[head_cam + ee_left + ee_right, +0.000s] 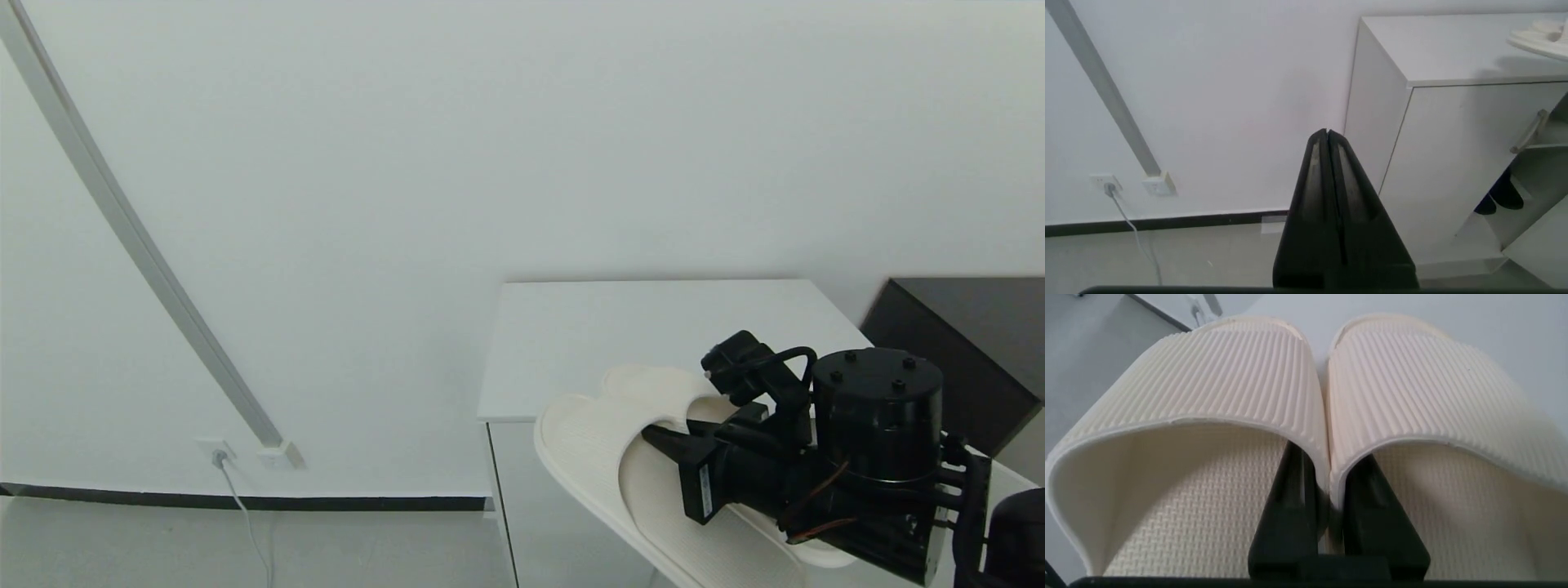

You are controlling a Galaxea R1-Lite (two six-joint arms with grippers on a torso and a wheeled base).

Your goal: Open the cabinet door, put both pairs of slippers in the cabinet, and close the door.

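My right gripper (665, 437) holds a pair of cream ribbed slippers (596, 449) in the air over the front edge of the white cabinet's top (653, 343). In the right wrist view one black finger (1290, 498) sits inside each slipper (1208, 400), and the two pinch the inner walls together. My left gripper (1327, 135) is shut and empty, out in front of the cabinet's left side (1372, 139). Right of the door handle (1531, 131) the cabinet stands open, with dark shapes (1503, 196) on an inner shelf. The cream slippers (1543, 37) show above the top.
A dark box (963, 351) stands right of the cabinet. On the wall to the left, a grey cable duct (122, 220) slants down to a socket (216, 451) with a white cord. Pale open floor (245, 539) lies left of the cabinet.
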